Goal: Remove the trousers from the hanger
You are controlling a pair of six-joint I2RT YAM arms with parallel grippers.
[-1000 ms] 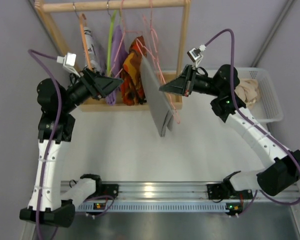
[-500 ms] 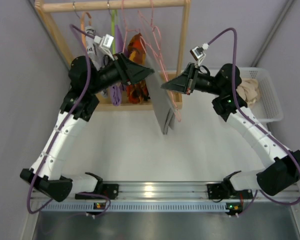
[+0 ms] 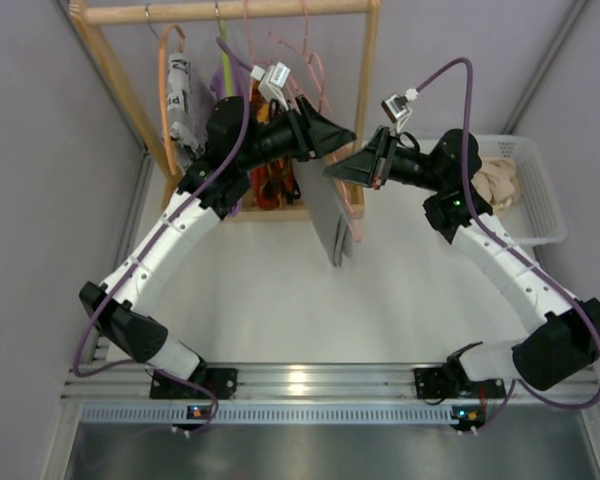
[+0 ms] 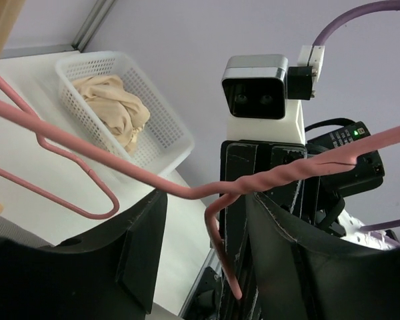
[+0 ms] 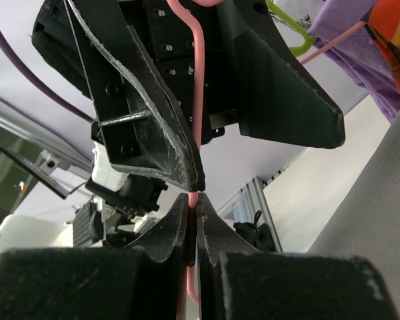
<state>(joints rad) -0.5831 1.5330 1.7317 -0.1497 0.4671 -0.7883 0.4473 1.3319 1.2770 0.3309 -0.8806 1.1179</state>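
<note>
The grey trousers hung from the pink hanger, long axis straight down, beside the wooden rack. The right gripper, reaching left, pinched the hanger's wire. The left gripper straddled its neck, jaws apart.

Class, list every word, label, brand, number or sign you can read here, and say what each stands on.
None can be read in any view.
Dark marks on the white cloth hanging at the left end of the rack: too blurred to read.
The camera housing in the left wrist view: no legible brand.
</note>
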